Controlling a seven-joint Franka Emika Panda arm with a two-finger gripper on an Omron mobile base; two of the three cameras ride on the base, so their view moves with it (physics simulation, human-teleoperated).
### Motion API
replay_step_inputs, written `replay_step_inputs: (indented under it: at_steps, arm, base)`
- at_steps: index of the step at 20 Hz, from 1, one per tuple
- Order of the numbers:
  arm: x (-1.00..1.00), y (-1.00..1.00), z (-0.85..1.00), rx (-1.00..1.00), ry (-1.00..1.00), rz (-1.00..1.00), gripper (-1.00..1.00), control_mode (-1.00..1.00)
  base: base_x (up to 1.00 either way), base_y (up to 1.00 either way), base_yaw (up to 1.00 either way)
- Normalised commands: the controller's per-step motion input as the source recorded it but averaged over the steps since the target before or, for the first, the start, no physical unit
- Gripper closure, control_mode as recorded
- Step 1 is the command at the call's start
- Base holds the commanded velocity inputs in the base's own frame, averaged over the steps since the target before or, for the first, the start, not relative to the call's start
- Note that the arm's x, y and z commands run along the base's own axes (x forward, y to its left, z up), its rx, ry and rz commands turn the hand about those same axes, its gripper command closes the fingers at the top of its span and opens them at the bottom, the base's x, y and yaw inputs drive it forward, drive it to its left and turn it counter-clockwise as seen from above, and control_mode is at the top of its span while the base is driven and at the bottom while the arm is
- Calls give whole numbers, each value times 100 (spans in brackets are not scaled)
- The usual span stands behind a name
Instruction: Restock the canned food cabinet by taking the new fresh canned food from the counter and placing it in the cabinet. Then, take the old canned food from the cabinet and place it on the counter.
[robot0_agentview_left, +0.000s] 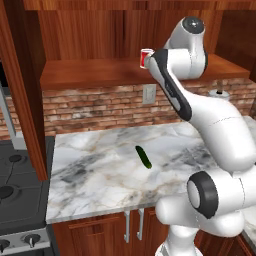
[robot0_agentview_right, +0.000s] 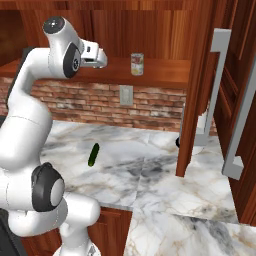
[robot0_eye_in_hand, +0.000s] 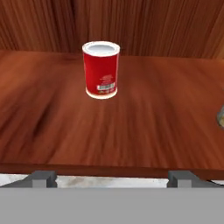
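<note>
Now the old canned food (robot0_eye_in_hand: 101, 70) stands upright on the cabinet (robot0_eye_in_hand: 131, 131) shelf, straight ahead of the jaws and slightly left, well apart. Jaws spread wide, empty. The new fresh canned food (robot0_agentview_right: 137, 64) stands farther right.

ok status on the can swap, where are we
Gripper open, empty, facing the shelf edge. Red can upright on the cabinet shelf, ungrasped. Cream-yellow can already on the shelf. Path to the red can looks clear.
</note>
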Motion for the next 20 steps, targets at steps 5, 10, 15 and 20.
replay_step_inputs:
  at_steps: [5,10,15,20]
  arm:
    - [63,9,-1,0,0,-3,-100,-100]
    - [62,6,0,0,0,-2,-100,-100]
    - [48,5,0,0,0,0,-100,-100]
    - [52,2,0,0,0,0,-100,-100]
  base:
    - [0,0,0]
    - [0,0,0]
    - [0,0,0]
    - [0,0,0]
